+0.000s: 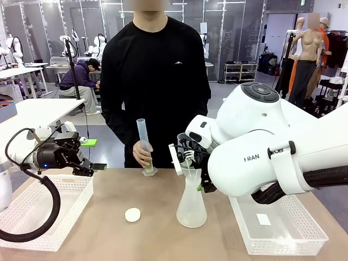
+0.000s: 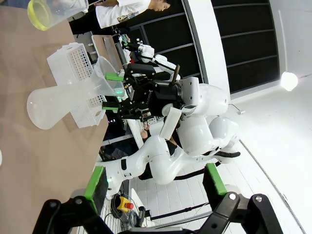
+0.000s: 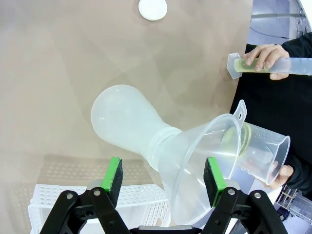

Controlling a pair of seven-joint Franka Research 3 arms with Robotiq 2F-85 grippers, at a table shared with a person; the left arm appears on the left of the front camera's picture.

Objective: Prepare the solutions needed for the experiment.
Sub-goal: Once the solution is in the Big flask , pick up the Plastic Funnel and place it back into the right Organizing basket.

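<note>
Right fingers (image 3: 115,175) straddle the funnel (image 3: 195,161); solutions (image 1: 148,169) sit in an upright cylinder (image 1: 142,136).

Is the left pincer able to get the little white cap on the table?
Probably yes: the left pincer is open, and the white cap lies alone on bare table, nothing covering or blocking it.

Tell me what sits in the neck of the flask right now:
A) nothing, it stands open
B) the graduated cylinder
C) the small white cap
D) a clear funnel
D: a clear funnel is seated in the neck of the flask, while the white cap lies apart on the table and the graduated cylinder is in the person's hand.
</note>
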